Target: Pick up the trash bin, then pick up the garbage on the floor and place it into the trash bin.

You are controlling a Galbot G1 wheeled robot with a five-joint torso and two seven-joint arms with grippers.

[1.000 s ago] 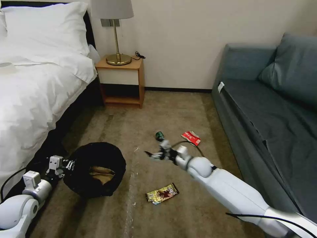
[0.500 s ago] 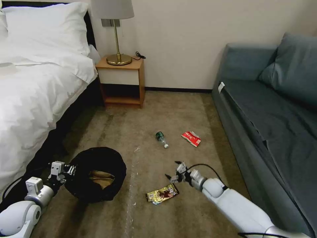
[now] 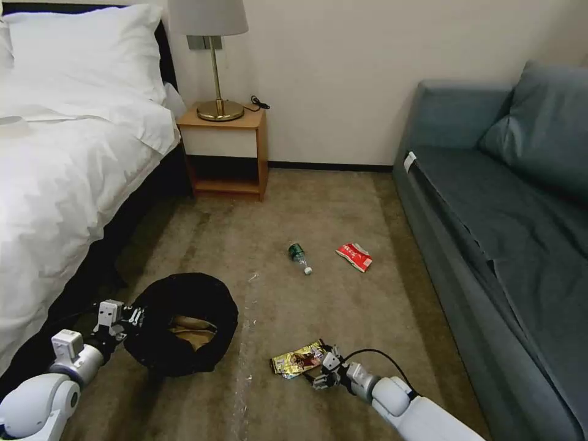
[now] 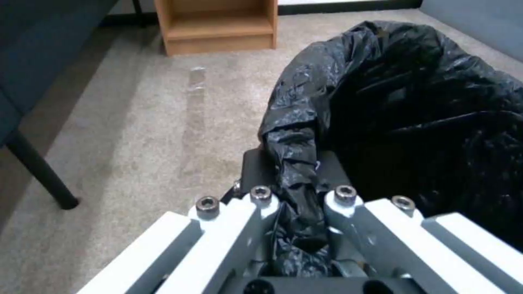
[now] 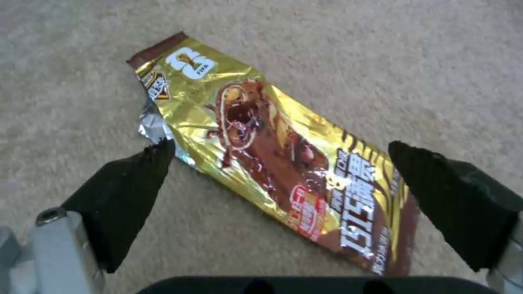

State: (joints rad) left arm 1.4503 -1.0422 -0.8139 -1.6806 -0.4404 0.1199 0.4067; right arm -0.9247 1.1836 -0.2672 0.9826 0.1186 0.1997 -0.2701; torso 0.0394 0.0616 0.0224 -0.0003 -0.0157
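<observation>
On the carpet, a gold snack wrapper (image 5: pixel 278 171) lies between the spread jaws of the right gripper (image 3: pixel 320 372), low over it. The left gripper (image 3: pixel 130 316) is clamped on the bagged rim of the trash bin (image 3: pixel 184 294) beside the bed (image 3: pixel 55 184).

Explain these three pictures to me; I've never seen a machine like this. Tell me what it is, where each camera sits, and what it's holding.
This is a wheeled robot with two arms. One picture looks down from its head at a bedroom carpet; the others come from cameras on each wrist.

The left tool is clamped on the bag-covered rim of the trash bin, which has a piece of brown paper inside.

The right tool is open, straddling a gold snack wrapper on the carpet.

A small bottle and a red-and-white packet lie farther off.
</observation>
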